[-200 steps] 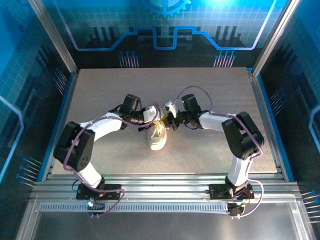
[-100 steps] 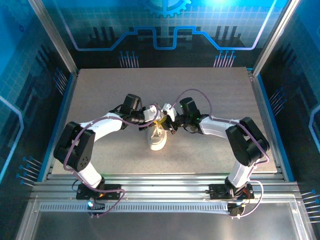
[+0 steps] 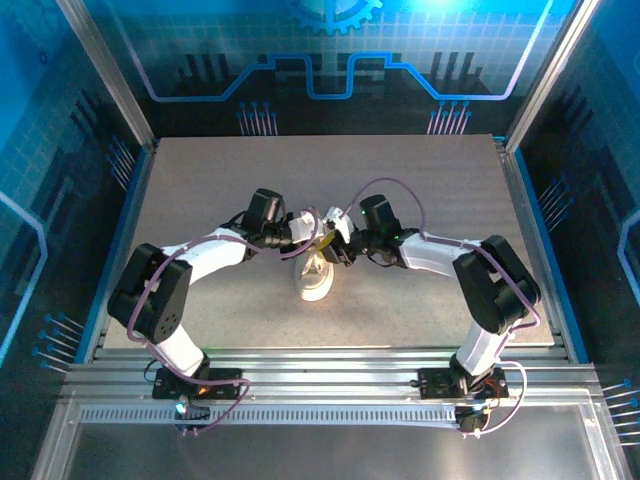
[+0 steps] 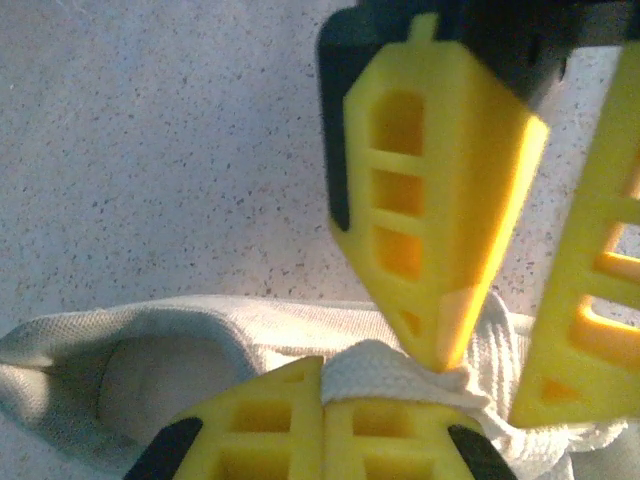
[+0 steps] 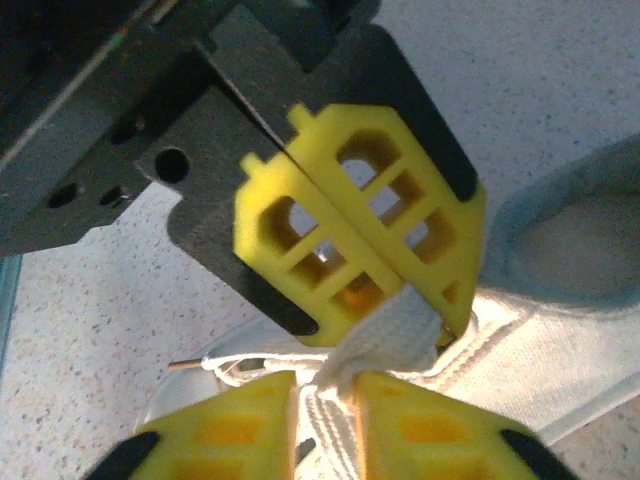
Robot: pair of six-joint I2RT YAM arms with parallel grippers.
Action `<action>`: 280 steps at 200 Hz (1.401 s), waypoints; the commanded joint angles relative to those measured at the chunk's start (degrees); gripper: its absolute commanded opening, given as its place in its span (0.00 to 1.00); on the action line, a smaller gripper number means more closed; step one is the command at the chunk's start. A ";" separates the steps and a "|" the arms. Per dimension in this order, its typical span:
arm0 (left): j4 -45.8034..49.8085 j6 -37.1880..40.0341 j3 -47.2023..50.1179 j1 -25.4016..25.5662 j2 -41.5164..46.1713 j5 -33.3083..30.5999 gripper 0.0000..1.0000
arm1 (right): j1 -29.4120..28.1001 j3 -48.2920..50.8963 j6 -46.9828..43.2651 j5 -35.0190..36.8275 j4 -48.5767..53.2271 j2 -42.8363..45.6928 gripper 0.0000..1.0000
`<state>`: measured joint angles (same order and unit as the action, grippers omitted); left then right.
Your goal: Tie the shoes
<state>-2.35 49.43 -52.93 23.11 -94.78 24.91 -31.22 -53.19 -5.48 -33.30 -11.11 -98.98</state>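
Note:
The small white canvas shoe (image 3: 318,278) lies in the middle of the table, toe toward the arms. Both grippers meet over its tongue. My left gripper (image 3: 313,236) is shut, and in the left wrist view a fold of flat white lace (image 4: 395,372) is pinched at its tip (image 4: 322,375). My right gripper (image 3: 336,247) faces it with its jaws a little apart; in the right wrist view the same lace (image 5: 392,335) runs down from the left gripper (image 5: 440,315) into the gap between my right fingertips (image 5: 325,388). The shoe's opening (image 4: 140,375) lies left of the left fingers.
A grey speckled table (image 3: 200,180) spreads round the shoe, edged by aluminium rails (image 3: 530,230) and blue enclosure walls. A loose lace end with its aglet (image 5: 185,365) lies across the shoe's side.
My right gripper has stayed close to the left gripper over the shoe, and its jaws have parted. The left gripper stays shut in place.

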 commanded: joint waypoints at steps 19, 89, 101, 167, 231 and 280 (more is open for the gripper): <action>-3.77 1.92 3.52 0.66 1.66 -0.55 0.00 | 4.07 1.69 8.75 -8.61 -2.81 2.32 0.43; -12.54 3.44 8.83 1.48 3.37 -3.28 0.00 | 7.97 -5.51 19.79 -6.63 6.22 -3.49 0.42; -13.55 3.90 9.71 1.80 3.66 -4.09 0.00 | 7.57 -6.36 21.84 -6.82 6.00 -5.04 0.42; -20.03 6.21 15.98 3.93 6.30 -9.76 0.00 | 5.28 -8.77 27.35 -8.68 4.72 -9.43 0.43; -19.50 6.81 17.07 5.26 6.63 -11.91 0.00 | 3.73 -9.09 26.60 -8.63 6.60 -9.61 0.43; -19.24 7.35 16.72 5.98 6.04 -12.81 0.00 | 2.26 -11.70 22.44 -6.47 13.19 -10.27 0.42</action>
<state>-22.24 55.66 -36.69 28.36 -89.19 12.56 -27.68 -62.48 19.90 -40.60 -3.25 -108.22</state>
